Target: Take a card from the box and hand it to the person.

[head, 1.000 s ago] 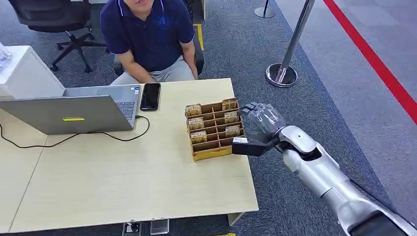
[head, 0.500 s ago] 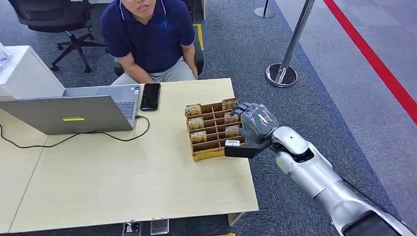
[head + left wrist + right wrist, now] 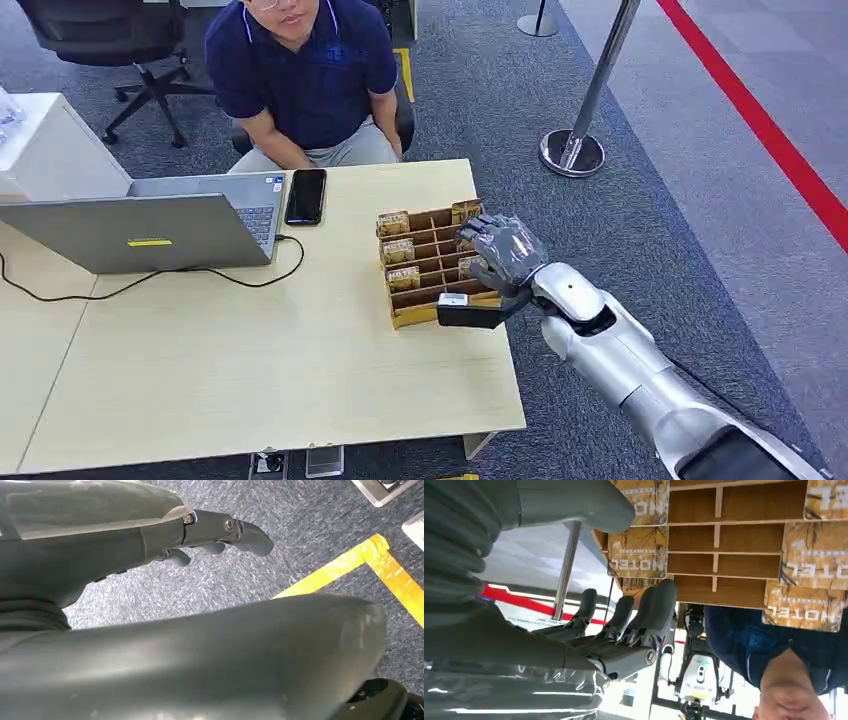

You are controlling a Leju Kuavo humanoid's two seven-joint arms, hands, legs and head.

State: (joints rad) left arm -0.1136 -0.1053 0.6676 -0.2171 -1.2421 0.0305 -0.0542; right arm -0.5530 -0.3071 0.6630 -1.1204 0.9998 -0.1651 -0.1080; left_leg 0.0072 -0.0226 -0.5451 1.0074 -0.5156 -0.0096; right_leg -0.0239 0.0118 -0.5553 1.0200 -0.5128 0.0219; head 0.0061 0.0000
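A wooden card box (image 3: 422,316) with several slots stands near the table's right edge. Patterned cards (image 3: 398,250) fill its left column, and more cards show in the right column. My right hand (image 3: 497,258) hovers over the box's right column, fingers spread and holding nothing, its thumb (image 3: 468,313) reaching across the box's front corner. In the right wrist view the fingertips (image 3: 659,600) are close to a "HOTEL" card (image 3: 639,552) and the box's slots (image 3: 744,565). My left hand (image 3: 150,580) hangs over grey carpet, holding nothing. The person (image 3: 300,75) sits across the table.
A laptop (image 3: 150,232) with a black cable and a phone (image 3: 306,195) lie on the table's far left half. A metal stanchion (image 3: 578,140) stands on the carpet to the right, and an office chair (image 3: 110,40) is at the back left.
My right hand has moved left from beside the box to over its right column, and the thumb has come in front of the box's corner.
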